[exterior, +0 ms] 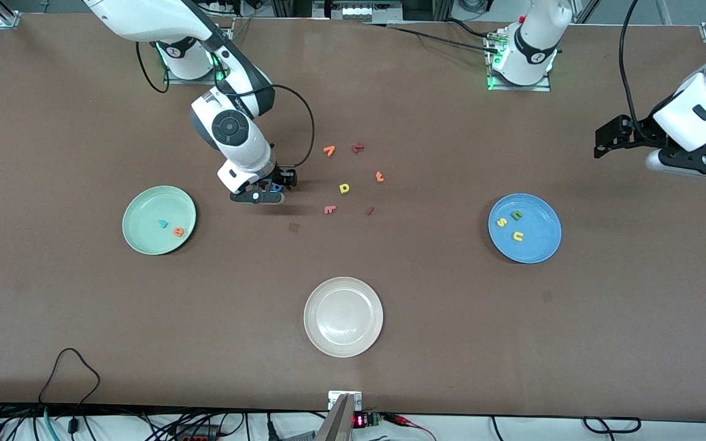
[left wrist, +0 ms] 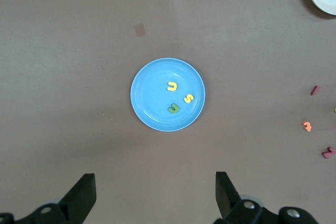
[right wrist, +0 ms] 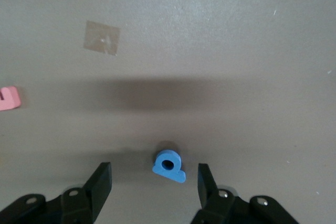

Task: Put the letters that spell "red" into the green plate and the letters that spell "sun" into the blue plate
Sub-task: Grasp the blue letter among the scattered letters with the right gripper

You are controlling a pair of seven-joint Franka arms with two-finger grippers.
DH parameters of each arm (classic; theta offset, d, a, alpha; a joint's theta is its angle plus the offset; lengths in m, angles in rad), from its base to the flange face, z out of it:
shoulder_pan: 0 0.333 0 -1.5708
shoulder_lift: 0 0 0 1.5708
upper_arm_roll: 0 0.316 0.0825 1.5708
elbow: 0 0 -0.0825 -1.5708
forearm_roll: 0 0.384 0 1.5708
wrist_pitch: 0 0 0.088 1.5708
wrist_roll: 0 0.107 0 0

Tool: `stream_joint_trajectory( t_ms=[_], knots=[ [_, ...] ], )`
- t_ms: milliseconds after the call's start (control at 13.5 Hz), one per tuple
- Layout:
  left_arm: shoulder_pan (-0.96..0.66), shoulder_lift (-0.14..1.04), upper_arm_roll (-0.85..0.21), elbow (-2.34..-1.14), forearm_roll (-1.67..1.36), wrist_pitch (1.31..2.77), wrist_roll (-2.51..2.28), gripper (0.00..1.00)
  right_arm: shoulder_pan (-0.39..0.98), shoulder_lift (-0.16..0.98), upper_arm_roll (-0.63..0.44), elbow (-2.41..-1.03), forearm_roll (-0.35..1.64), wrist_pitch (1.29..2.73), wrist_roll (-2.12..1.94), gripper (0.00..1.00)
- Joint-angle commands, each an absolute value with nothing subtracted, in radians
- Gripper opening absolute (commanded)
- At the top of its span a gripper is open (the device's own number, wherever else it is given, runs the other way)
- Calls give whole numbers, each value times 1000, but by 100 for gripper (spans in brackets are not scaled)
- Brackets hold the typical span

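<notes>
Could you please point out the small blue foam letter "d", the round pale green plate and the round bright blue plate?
small blue foam letter "d" (right wrist: 169, 166): right wrist view, its ring.
round pale green plate (exterior: 144, 211): front view, bare inner surface.
round bright blue plate (exterior: 540, 229): front view, bare inner surface.

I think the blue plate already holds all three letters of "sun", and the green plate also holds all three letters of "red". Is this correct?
Not quite. The blue plate does hold three letters, but the green plate holds only two, the teal "r" and the orange "e", as the front view shows. The blue "d" lies on the table between the right claw's fingers.

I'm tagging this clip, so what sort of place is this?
Probably a robotics lab: two Franka arms bolted on a brown table, foam letters sorted into a green plate and blue plate, cables along the table's edge.
</notes>
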State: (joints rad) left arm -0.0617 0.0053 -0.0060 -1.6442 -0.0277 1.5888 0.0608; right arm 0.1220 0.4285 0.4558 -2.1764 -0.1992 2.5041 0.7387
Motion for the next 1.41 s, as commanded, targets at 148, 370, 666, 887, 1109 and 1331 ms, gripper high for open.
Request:
stream_joint_trajectory(
  t_ms=[148, 370, 666, 887, 1109, 1331],
  knots=[
    [-55, -8, -8, -1638, -41, 1569, 83, 100, 149, 459, 431, -2224, -218, 2586, 756, 76],
    [-51, -6, -8, -1641, -41, 1568, 83, 100, 152, 466, 428, -2224, -218, 2586, 756, 76],
    [-60, 3, -12, -1640, -54, 1485, 83, 100, 153, 474, 422, -2224, -218, 2589, 756, 75],
    [-57, 15, -14, -1640, -55, 1506, 83, 100, 153, 480, 420, -2224, -218, 2591, 756, 75],
    [-58, 17, -18, -1643, -55, 1534, 84, 100, 155, 480, 420, -2224, -218, 2599, 756, 67],
    [-60, 15, -18, -1641, -51, 1539, 84, 100, 155, 480, 420, -2224, -218, 2599, 756, 52]
  ],
)
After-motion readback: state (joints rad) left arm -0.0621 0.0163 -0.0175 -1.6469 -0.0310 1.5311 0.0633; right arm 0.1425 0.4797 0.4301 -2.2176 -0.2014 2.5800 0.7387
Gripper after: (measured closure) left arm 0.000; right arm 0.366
